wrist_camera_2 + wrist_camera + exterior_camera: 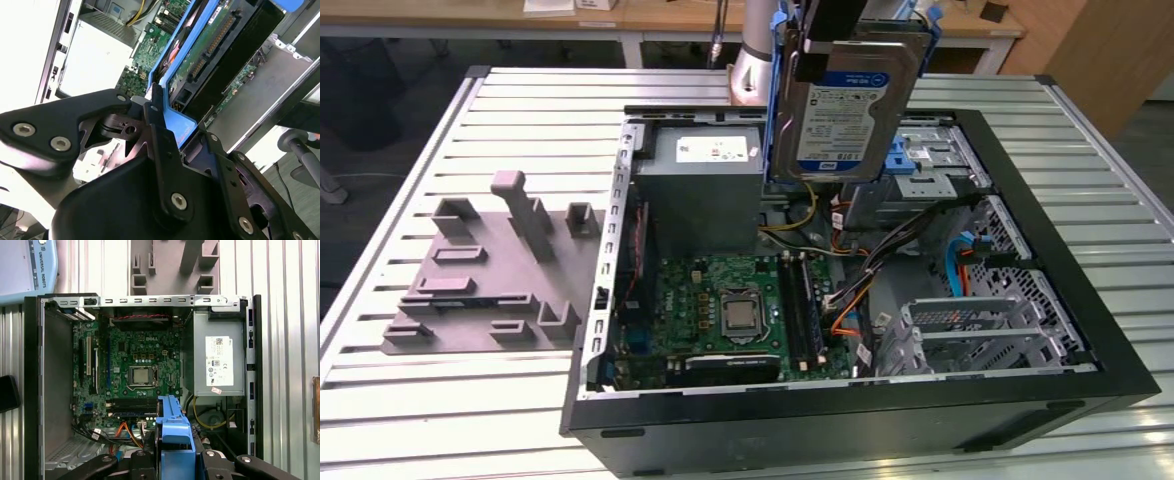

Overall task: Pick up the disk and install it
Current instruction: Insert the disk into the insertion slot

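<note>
Above the open computer case (854, 425), the disk (838, 110) hangs upright in the air, its white-and-blue label turned toward the exterior view. The gripper (173, 456) is pinched on the upper end of the blue carrier frame (177, 127), with a black finger (156, 120) pressed against the plastic on either side in both wrist views. In the exterior view the disk's lower edge overlaps the grey power-supply box (704, 190) and the drive cage (927, 170) with its blue latch (897, 155); whether it touches either cannot be told. The green motherboard (720, 305) lies lower in the case. On the slatted table (427, 420), toward the exterior view's left of the case, rests a grey moulded fixture (487, 280).
</note>
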### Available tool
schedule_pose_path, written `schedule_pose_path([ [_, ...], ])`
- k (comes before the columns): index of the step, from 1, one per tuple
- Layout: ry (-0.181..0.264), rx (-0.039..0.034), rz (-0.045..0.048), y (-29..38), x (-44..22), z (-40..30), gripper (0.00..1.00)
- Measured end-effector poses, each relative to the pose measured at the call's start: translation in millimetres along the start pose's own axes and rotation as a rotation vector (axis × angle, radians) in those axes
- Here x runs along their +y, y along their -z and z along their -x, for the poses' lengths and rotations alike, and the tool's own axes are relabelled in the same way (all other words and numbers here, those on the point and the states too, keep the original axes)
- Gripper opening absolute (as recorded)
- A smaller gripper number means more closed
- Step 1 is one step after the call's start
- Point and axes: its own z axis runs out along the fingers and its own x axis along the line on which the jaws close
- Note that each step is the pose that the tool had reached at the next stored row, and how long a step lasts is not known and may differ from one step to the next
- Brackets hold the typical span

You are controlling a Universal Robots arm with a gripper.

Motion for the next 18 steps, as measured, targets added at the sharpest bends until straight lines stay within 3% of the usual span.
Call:
schedule_pose_path([
  [6,0.000,0.0001,-0.0005,0.1,0.0,-1.4,0.36],
  [18,0.000,0.0001,-0.0005,0.0,-0.6,-19.6,0.36],
])
